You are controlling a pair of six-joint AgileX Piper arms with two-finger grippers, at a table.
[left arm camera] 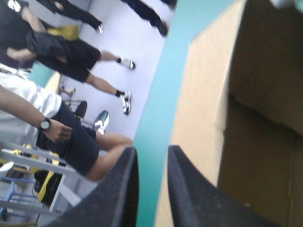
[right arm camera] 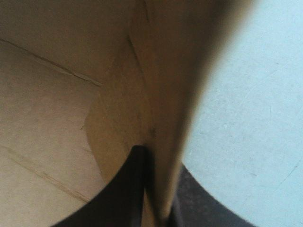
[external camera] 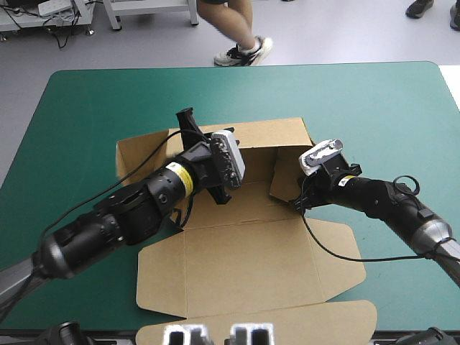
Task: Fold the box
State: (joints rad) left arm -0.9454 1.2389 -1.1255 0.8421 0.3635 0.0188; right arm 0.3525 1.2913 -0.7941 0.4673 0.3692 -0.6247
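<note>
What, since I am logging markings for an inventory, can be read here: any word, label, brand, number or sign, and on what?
No text can be read in these pictures.
The box: plain brown board, no print in any view.
The yellow band on the left arm: dark marks, too small to read.
The yellow band on the right arm: too small to read.
The teal-green cover: no writing.
</note>
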